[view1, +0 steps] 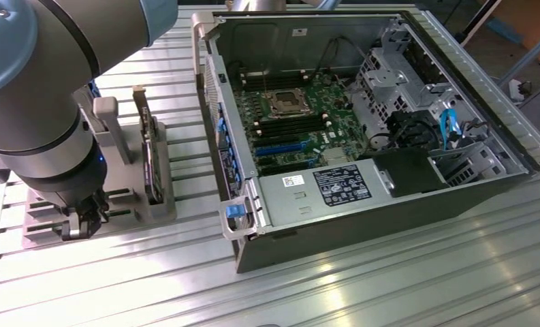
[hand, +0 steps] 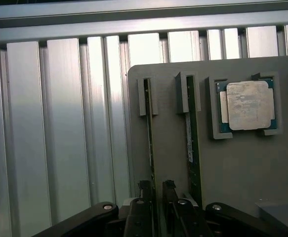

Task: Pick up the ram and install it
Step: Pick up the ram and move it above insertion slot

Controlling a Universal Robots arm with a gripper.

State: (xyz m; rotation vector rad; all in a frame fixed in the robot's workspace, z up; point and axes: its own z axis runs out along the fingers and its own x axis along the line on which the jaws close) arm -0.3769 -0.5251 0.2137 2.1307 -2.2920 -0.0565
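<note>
Claw [hand: 156, 190], released, hangs over the bench [view1: 388, 286], where the open computer case [view1: 361, 225] holds a motherboard [view1: 293, 122] and, beside it, the gray holder [hand: 232, 168] carries the ram [hand: 150, 133] on edge between the claw's parted jaws, a twin stick [hand: 190, 133] just beside, then a processor [hand: 246, 104].

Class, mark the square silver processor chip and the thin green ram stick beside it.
Square silver processor chip [hand: 247, 105]: wrist view, centre of its lid.
Thin green ram stick [hand: 193, 148]: wrist view, middle of its edge.
</note>
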